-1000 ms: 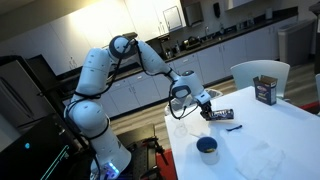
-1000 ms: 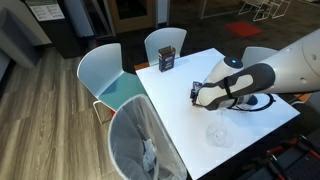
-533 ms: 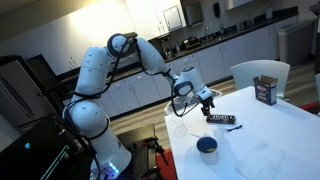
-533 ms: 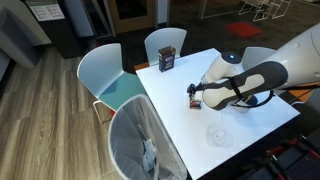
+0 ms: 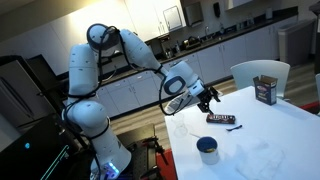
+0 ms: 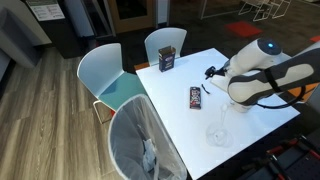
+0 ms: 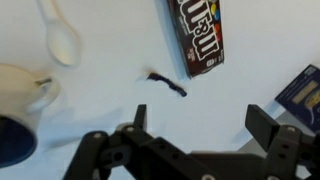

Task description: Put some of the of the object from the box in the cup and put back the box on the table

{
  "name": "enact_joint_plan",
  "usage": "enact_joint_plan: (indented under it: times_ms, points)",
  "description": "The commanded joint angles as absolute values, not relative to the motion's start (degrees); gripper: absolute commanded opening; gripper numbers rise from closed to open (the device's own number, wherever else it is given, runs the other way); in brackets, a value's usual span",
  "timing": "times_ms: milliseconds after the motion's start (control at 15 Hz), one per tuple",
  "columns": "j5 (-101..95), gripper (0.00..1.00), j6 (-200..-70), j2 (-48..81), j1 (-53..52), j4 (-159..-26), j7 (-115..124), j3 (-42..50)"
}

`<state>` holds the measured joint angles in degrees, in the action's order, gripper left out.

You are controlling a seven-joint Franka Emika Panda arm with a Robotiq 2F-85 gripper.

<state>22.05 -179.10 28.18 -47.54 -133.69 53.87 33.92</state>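
The box [image 5: 221, 119], flat and dark with pale lettering, lies on the white table [image 5: 280, 140]; it also shows as the box [image 6: 195, 97] and the box [image 7: 200, 35]. My gripper [image 5: 209, 97] hangs open above and beside it, touching nothing. In the wrist view the gripper [image 7: 200, 113] has its fingers [image 7: 264, 122] spread wide over bare tabletop. The white cup [image 5: 207, 150] stands near the table's front edge, and the cup [image 7: 15, 115] sits at the wrist view's left edge. In an exterior view the gripper [image 6: 209, 74] is above the box's far end.
A tall dark-blue container [image 5: 265, 90] with a white label stands at the far end, also seen as the container [image 6: 167, 60]. A white spoon [image 7: 62, 40] lies by the cup. A small black scrap [image 7: 165, 83] lies near the box. Chairs [image 6: 110, 80] ring the table.
The gripper was only partly open low at the box; it has opened and left the box lying on the table. The arm has risen and pulled back from it.
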Motion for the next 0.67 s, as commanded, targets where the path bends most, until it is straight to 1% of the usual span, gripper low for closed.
enact_joint_plan:
  times_ms: [0, 200, 333, 400, 467, 600]
  points:
    - [23.6, 1.00, -182.3, 21.0, -60.8, -144.3, 59.9, 48.3]
    - [24.9, 1.00, -183.5, 20.1, -71.6, -148.5, 62.0, 60.5]
    - [26.2, 1.00, -183.3, 20.2, -77.5, -150.2, 62.4, 66.6]
    - [25.0, 1.00, -181.8, 21.7, -72.4, -147.6, 61.0, 62.3]
    - [25.1, 1.00, -181.8, 21.7, -73.9, -148.1, 61.0, 63.7]
    - [25.1, 1.00, -181.8, 21.8, -73.4, -148.0, 61.0, 63.1]
